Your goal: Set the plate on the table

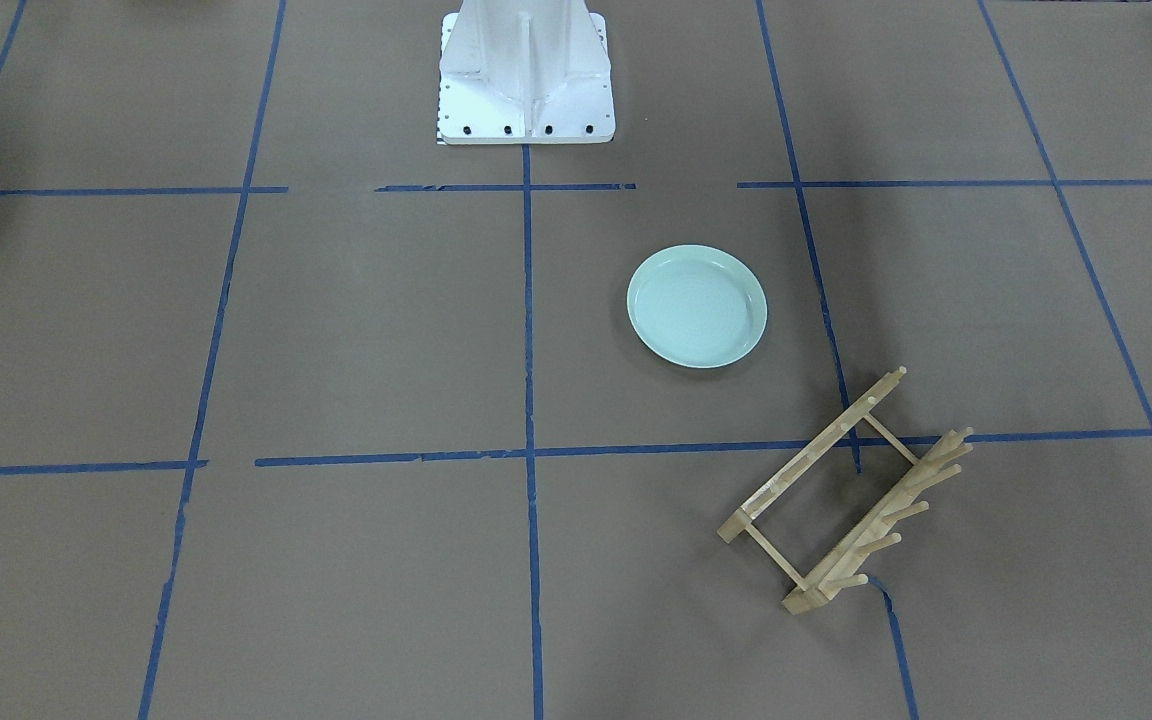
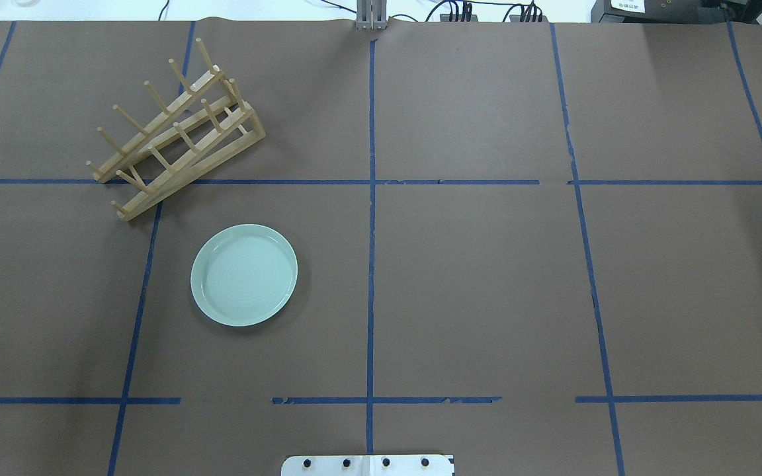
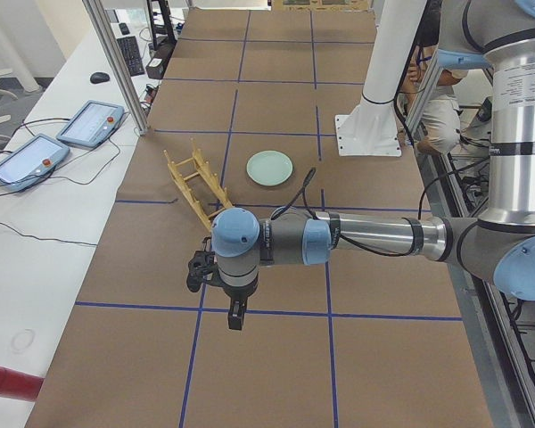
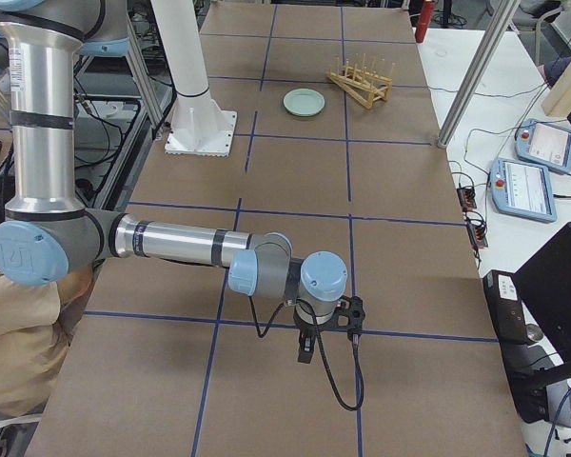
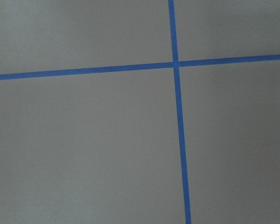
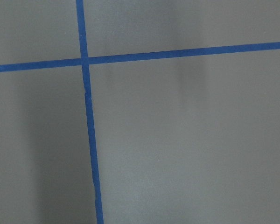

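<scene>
The pale mint-green plate [image 1: 697, 306] lies flat and upright on the brown table [image 1: 376, 330], near the wooden rack; it also shows in the overhead view [image 2: 244, 275] and both side views [image 3: 269, 167] [image 4: 305, 101]. No gripper touches it. My left gripper [image 3: 234, 316] hangs over the table far from the plate, seen only in the exterior left view; I cannot tell if it is open or shut. My right gripper [image 4: 306, 350] hangs over the other end of the table, seen only in the exterior right view; I cannot tell its state. Both wrist views show only table and blue tape.
The light wooden dowel rack [image 2: 176, 132] lies tilted on the table just beyond the plate. The white robot base [image 1: 526, 75] stands at the table's robot side. Tablets [image 3: 91, 123] and cables lie on the side bench.
</scene>
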